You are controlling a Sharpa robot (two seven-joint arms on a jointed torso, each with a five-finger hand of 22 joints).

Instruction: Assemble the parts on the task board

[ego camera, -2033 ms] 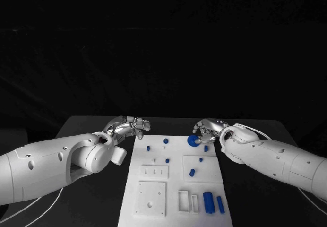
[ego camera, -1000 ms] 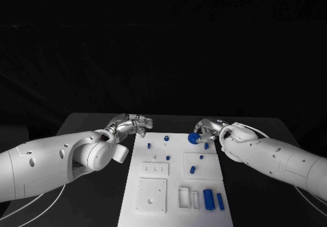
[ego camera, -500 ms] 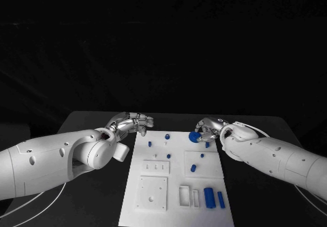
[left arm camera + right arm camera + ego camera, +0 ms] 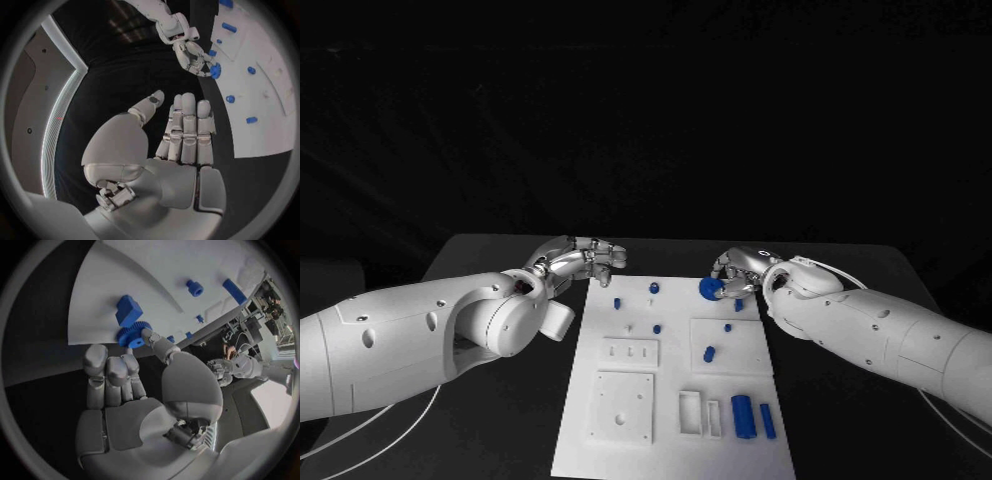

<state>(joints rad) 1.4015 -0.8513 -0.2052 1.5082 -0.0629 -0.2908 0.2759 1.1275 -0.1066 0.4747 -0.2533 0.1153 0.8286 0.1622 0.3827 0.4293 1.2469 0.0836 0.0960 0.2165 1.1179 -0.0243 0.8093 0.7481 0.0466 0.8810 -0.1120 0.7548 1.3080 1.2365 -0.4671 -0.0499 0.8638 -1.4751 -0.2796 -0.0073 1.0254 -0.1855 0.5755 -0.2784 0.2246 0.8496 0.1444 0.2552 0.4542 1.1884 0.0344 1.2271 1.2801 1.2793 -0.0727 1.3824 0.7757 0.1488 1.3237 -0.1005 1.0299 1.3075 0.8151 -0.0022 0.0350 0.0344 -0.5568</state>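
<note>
Right hand: we see our right hand [image 4: 740, 272] at the far right corner of the task board [image 4: 632, 445]; its fingers pinch a blue gear [image 4: 710, 290], plain in the right wrist view, where thumb and a finger close on the gear [image 4: 130, 335] at the board's edge.
Left hand: our left hand [image 4: 583, 258] hovers just off the board's far left corner, fingers extended side by side, thumb apart, holding nothing.
Gear's place: it sits at the far right end of the board, just beside a small blue block [image 4: 127, 310]; whether it rests on the board or is lifted we cannot tell.
Doing the step well: we judge the gear is being grasped, to be picked up; we should keep the pinch light on the rim, then keep it level over its post, and lower it straight; tilting could jam the bore.
Orientation: the gear is a flat toothed disc with no long axis; its face lies roughly parallel to the board, its bore axis standing about upright.
</note>
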